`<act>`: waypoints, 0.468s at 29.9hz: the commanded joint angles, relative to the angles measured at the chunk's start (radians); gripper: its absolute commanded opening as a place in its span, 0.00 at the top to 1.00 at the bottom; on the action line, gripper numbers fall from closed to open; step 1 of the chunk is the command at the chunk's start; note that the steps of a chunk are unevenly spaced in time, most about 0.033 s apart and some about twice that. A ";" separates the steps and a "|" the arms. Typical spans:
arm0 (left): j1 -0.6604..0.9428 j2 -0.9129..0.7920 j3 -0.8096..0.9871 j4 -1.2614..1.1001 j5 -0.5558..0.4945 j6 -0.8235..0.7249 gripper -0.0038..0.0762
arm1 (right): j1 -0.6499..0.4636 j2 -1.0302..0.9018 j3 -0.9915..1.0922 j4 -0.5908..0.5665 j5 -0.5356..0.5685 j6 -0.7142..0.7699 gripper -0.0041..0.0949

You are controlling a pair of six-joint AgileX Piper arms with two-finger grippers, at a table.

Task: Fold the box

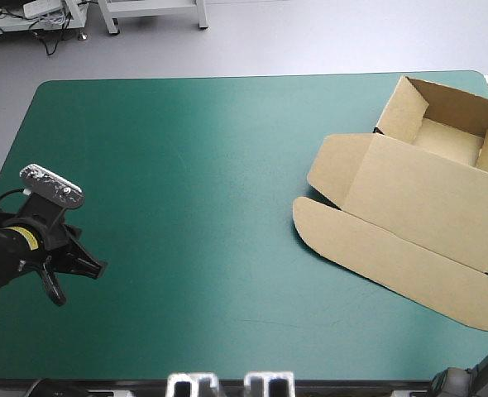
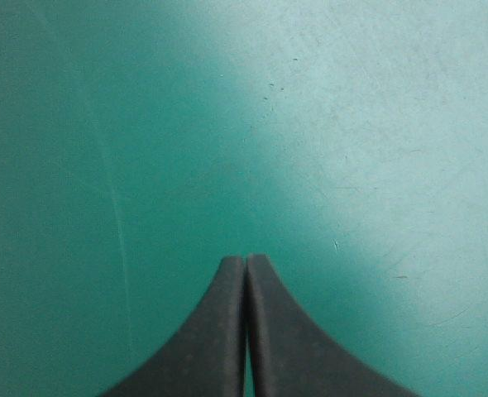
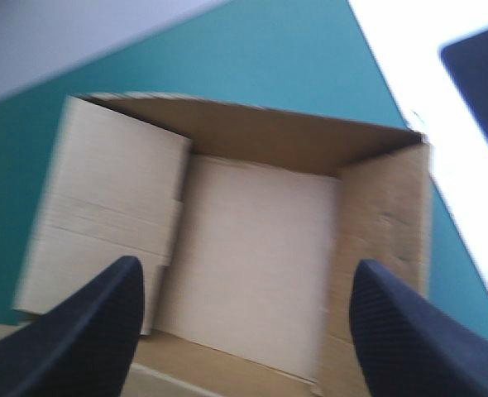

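Brown box (image 1: 409,194) sits at the bench's (image 1: 186,165) far right corner as an open tray, walls up, lid flat, so I judge folding nearly done; right end effector (image 3: 248,266) hangs spread, empty, over it, left end effector (image 2: 246,258) pinched on nothing.

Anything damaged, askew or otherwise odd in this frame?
Nothing stands out. The box is an open tray with its lid flat; the left tool is shut over bare teal-green cover, the right tool open above the tray.
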 commanded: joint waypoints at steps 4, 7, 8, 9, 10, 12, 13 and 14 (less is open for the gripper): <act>-0.001 -0.007 -0.017 0.008 -0.022 0.000 0.96 | 0.047 -0.259 -0.027 0.334 0.005 -0.160 0.68; -0.001 -0.007 0.007 0.013 -0.034 0.016 0.96 | 0.134 -0.342 -0.020 0.295 0.005 -0.183 0.91; -0.001 -0.007 0.019 0.005 -0.041 0.016 0.96 | 0.165 -0.364 -0.013 0.278 0.005 -0.183 0.98; -0.001 -0.007 0.032 -0.010 -0.052 0.016 0.96 | 0.206 -0.393 0.002 0.256 0.005 -0.177 0.97; -0.001 -0.007 0.047 -0.031 -0.065 0.016 0.96 | 0.252 -0.422 0.022 0.237 0.005 -0.177 0.98; -0.001 -0.007 0.076 -0.064 -0.109 0.016 0.96 | 0.354 -0.476 0.084 0.198 0.005 -0.184 0.98; -0.001 -0.007 0.092 -0.076 -0.135 0.016 0.96 | 0.406 -0.507 0.122 0.168 0.005 -0.184 0.98; -0.001 -0.007 0.102 -0.082 -0.156 0.016 0.96 | 0.446 -0.538 0.155 0.142 0.005 -0.186 0.98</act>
